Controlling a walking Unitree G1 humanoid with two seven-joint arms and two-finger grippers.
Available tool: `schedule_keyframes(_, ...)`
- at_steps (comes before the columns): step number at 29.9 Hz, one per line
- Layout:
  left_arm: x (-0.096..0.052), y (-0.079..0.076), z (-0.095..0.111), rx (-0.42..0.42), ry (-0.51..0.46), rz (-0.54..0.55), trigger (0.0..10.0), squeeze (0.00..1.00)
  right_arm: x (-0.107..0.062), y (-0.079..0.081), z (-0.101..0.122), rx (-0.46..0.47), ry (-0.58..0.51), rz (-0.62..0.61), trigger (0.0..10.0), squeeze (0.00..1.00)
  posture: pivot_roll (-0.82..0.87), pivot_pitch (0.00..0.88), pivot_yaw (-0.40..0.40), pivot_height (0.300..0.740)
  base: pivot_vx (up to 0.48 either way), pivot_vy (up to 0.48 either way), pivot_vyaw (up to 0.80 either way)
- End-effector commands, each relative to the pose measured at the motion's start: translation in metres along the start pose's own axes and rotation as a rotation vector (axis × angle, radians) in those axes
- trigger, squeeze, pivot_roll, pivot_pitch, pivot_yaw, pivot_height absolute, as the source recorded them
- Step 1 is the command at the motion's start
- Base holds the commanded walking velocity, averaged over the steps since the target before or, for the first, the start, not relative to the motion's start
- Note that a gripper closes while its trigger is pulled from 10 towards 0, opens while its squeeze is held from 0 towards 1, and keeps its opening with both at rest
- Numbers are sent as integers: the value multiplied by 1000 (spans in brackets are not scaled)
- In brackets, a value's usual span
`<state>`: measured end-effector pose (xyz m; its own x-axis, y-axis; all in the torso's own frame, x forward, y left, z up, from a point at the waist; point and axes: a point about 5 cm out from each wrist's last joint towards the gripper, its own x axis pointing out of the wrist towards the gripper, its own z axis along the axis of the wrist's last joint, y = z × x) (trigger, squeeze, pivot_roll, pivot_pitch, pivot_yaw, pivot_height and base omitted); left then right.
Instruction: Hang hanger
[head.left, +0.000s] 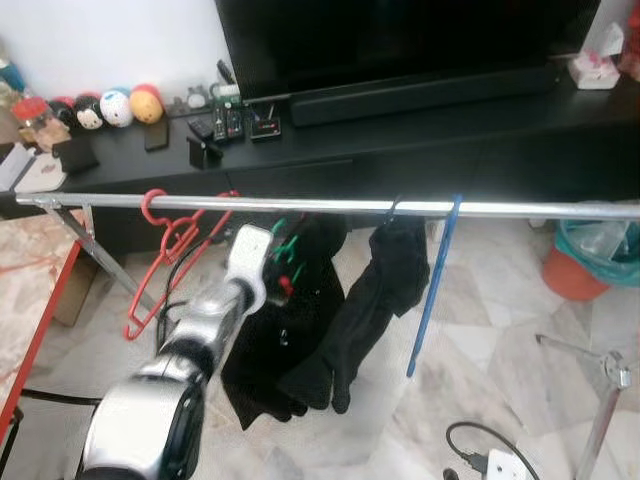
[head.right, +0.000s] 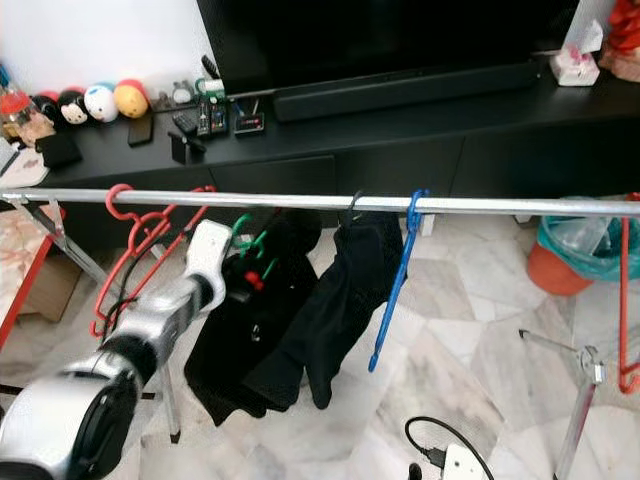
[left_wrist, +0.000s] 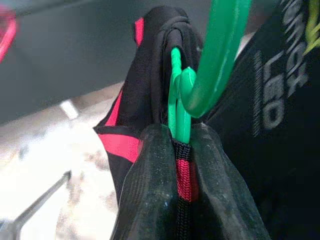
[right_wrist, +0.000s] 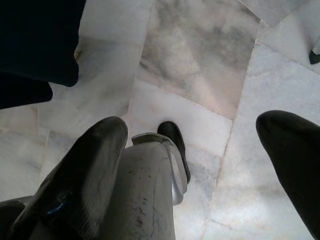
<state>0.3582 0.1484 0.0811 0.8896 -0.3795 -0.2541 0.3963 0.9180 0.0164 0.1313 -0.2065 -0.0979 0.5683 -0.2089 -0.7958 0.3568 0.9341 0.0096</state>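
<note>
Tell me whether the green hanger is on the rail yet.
Not yet: the green hanger sits pinched in the left gripper below the rail.

Left arm reaches forward, its claw (left_wrist: 182, 170) pinched closed; right claw (right_wrist: 200, 165) hangs spread apart.

A TV (head.left: 400, 35) and soundbar (head.left: 420, 95) sit on a black console (head.left: 480, 140). Remotes (head.left: 235, 125) lie near round toys (head.left: 115, 105). An orange bin (head.left: 590, 260) stands on the marble floor (head.left: 480, 370).

A home living room. A large dark television (head.left: 400, 40) stands on a long black TV cabinet (head.left: 450, 150) with a soundbar (head.left: 420, 95), remote controls (head.left: 235, 125), round toy figures (head.left: 115, 105) and a tissue box (head.left: 597, 65). The floor (head.left: 500, 380) is pale marble tile. A metal clothes rail (head.left: 300, 204) carries coloured hangers and dark garments (head.left: 330, 310).
</note>
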Motion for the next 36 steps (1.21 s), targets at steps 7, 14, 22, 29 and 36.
schedule_keyframes(7, -24, 23, 2, -35, -199, 160, 10000, 0, 0, 9, -3, 11, 26, 17, 10000, 0, -103, 14, 97, 740, 0, 0, 0)
schedule_keyframes(14, -45, 38, 7, -34, -328, 329, 10000, 0, 5, 8, 15, 0, -24, 28, 10000, 0, -114, 0, 37, 740, 0, 0, 0)
schedule_keyframes(22, -69, 47, -1, 3, -340, 366, 10000, 0, 9, -7, 33, -15, -60, 2, 10000, 0, -85, 0, -6, 740, 0, 0, 0)
schedule_keyframes(29, -73, 49, 5, -1, -364, 415, 10000, 0, 11, -8, 40, -4, -62, -6, 10000, 0, -78, 0, -19, 740, 0, 0, -416)
schedule_keyframes(36, -75, 51, 18, 4, -389, 419, 10000, 0, 12, 2, 42, -11, -71, 15, 10000, 0, -76, 0, -5, 740, 0, 0, -744)
